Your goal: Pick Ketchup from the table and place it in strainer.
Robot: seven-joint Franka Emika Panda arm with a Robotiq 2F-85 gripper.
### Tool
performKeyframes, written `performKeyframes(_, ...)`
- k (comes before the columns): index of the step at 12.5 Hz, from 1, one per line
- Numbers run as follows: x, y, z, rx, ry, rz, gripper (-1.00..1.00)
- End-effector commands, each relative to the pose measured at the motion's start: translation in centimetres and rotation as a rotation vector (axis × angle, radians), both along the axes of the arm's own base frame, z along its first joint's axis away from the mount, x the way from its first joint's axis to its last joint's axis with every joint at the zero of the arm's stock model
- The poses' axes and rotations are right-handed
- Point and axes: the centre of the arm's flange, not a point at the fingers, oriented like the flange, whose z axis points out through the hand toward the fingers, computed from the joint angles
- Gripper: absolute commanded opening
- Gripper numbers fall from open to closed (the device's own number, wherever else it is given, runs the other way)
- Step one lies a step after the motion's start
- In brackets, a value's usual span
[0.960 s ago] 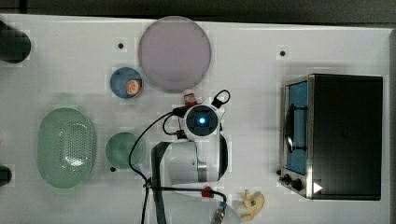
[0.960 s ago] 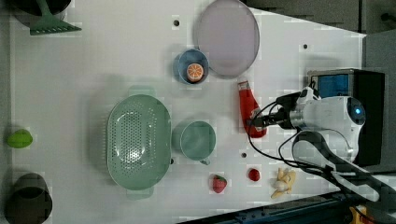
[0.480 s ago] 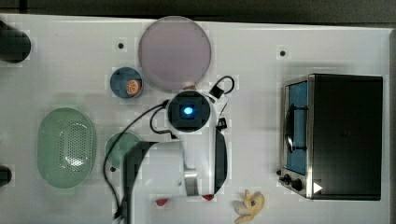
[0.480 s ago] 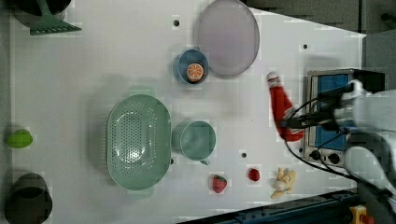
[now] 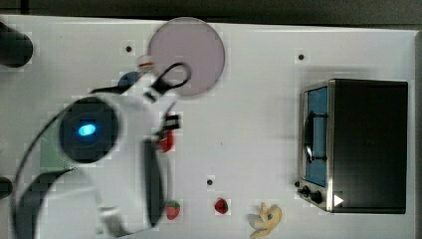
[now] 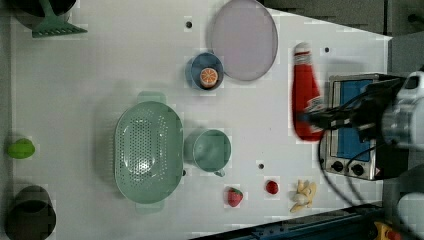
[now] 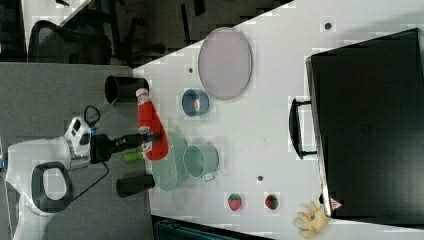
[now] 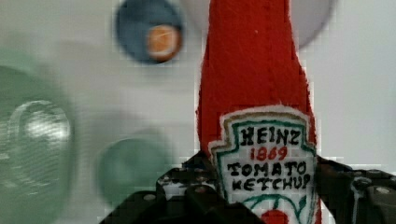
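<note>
The tool (image 6: pixel 312 119) grips the ketchup (image 6: pixel 305 92) by its lower body, lifted clear of the desk (image 6: pixel 100 65), so the carry step is in hand, and next it must travel over to the strainer (image 6: pixel 147 150) and release

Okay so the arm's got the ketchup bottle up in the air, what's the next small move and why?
Probably carry it sideways toward the strainer. The gripper is shut on the Ketchup, lifted off the table. In the left view the bottle hangs far to the right, beyond the green cup, so lowering now would likely miss the basket.
</note>
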Motion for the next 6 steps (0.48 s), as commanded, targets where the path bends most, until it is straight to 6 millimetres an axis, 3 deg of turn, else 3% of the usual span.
performKeyframes(1,-3.5,8.2,-3.7,-0.009,0.079,-0.117,0.25)
performKeyframes(6,-6.4,17.6,-7.9,0.076,0.081,-0.174,0.25)
